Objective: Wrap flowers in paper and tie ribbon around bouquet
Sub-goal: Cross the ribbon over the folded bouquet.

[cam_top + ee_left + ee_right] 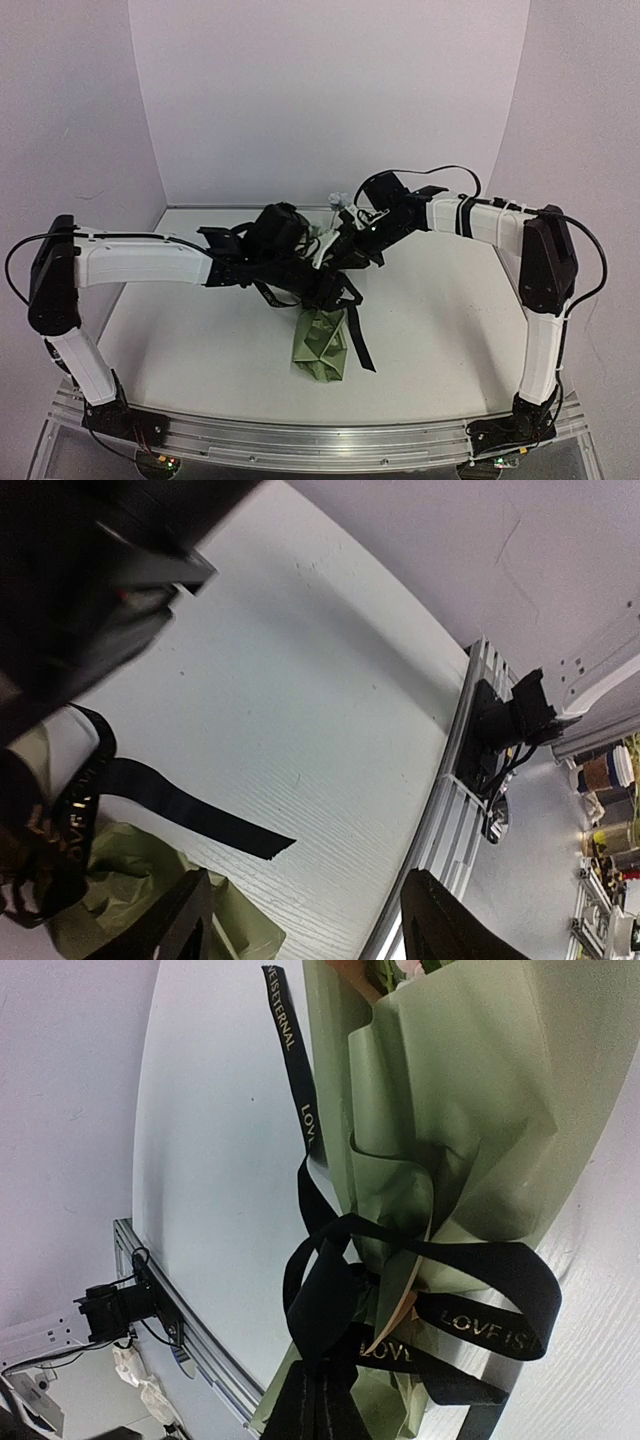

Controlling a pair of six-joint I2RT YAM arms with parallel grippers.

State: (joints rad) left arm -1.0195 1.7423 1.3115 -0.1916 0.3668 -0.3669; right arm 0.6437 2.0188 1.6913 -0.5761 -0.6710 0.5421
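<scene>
The bouquet's olive-green paper fills the right wrist view, with a pinkish bloom of the flowers at the top edge. The black lettered ribbon is looped and knotted around the paper's narrow part. My right gripper is shut on a strand of that ribbon just below the knot. From above, the paper's lower end lies on the table under both grippers, with a ribbon tail beside it. My left gripper is open and empty, above the paper and a ribbon tail.
The white table ends at an aluminium rail along the near edge, where both arm bases are bolted. White walls close in the back and both sides. The two wrists crowd together over the bouquet.
</scene>
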